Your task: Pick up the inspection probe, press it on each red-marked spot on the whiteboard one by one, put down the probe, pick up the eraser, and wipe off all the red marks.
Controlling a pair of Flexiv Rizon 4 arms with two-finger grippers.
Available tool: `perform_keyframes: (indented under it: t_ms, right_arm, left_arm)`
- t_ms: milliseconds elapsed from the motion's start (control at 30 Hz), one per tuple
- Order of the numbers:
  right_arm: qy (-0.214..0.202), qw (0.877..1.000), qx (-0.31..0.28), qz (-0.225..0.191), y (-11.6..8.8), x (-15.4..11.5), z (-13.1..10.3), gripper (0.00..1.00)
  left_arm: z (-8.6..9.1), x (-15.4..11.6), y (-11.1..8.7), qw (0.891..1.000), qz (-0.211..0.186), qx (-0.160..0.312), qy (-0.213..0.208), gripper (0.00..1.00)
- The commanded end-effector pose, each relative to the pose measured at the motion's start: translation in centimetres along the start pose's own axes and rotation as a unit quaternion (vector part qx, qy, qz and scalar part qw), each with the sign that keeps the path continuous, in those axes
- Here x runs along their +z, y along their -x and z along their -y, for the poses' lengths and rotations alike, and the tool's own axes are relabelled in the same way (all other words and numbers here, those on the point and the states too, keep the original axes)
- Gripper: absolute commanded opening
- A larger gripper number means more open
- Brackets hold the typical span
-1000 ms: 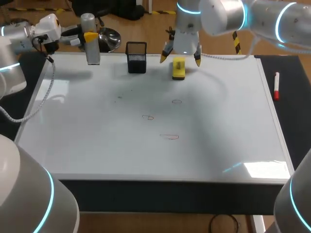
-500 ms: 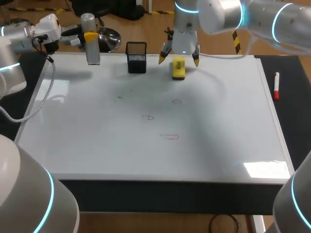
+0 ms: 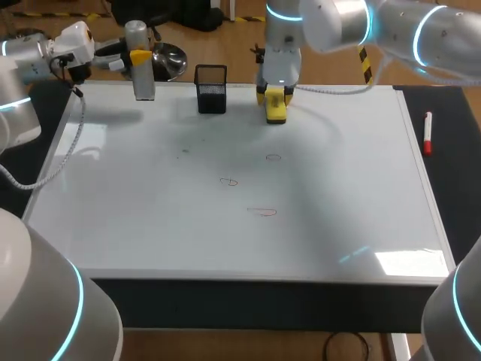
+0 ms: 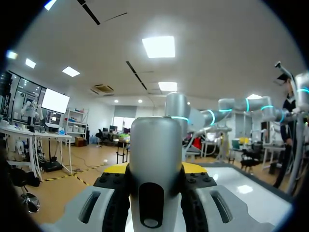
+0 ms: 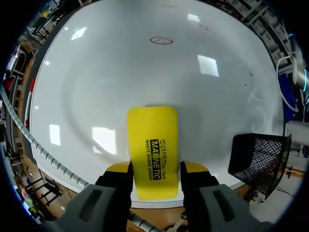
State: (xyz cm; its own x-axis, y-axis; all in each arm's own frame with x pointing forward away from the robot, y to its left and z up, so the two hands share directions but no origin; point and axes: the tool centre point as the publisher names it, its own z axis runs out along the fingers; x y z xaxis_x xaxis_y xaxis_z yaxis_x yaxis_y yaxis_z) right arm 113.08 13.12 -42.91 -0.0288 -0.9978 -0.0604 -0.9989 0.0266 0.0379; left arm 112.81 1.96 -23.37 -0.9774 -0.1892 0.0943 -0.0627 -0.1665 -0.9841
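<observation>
A silver cylindrical probe [image 3: 140, 71] stands upright over the whiteboard's [image 3: 361, 188] far left corner, with my left gripper [image 3: 140, 56] shut on it. In the left wrist view the probe [image 4: 155, 164] fills the gap between the fingers. A yellow eraser [image 3: 276, 104] lies near the board's far edge, and my right gripper [image 3: 275, 94] is closing on it. In the right wrist view both yellow fingertips [image 5: 118, 169] are close to the sides of the eraser [image 5: 152, 150]. Three faint red marks [image 3: 273, 157], [image 3: 229, 181], [image 3: 262, 212] sit mid-board; one mark [image 5: 161, 40] shows ahead of the right gripper.
A black mesh cup [image 3: 211, 89] stands on the board between the probe and the eraser, close beside the right gripper [image 5: 154, 169] as the mesh cup [image 5: 258, 157] shows. A red-capped marker [image 3: 427, 134] lies on the dark mat right of the board.
My right gripper came down over the eraser and its fingers are closing from wide open onto the eraser's sides. The left arm and probe have not moved.
</observation>
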Motion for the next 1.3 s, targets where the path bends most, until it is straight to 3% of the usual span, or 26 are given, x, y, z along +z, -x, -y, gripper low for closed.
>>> perform_keyframes:
  t_ms: [33, 100, 367, 700, 967, 1300]
  right_arm:
    - [0.004, 1.0, -0.002, -0.005, 0.0, 0.0, -0.1, 0.32]
    - [0.006, 1.0, -0.002, -0.007, -0.1, -0.1, -0.3, 0.0]
    - [0.012, 1.0, 0.006, -0.011, -1.0, 0.0, -0.3, 0.0]
    - [0.006, 0.996, 0.083, -0.005, -4.1, -2.7, 1.0, 0.0]
    - [-0.013, 0.987, 0.156, -0.018, -8.9, -5.1, 2.1, 0.0]
    - [-0.041, 0.96, 0.276, -0.002, -14.9, -7.6, 2.4, 0.0]
  left_arm:
    - [0.2, 0.1, -0.4, 1.0, 0.004, 0.001, 0.002, 0.0]
    - [0.2, 0.1, -0.4, 1.0, 0.004, 0.001, 0.002, 0.0]
    - [0.2, 0.1, -0.4, 1.0, 0.004, 0.001, 0.002, 0.0]
    - [0.2, 0.1, -0.4, 1.0, 0.004, 0.001, 0.002, 0.0]
    - [0.2, 0.1, -0.4, 1.0, 0.004, 0.001, 0.002, 0.0]
    - [0.2, 0.1, -0.4, 1.0, 0.004, 0.001, 0.002, 0.0]
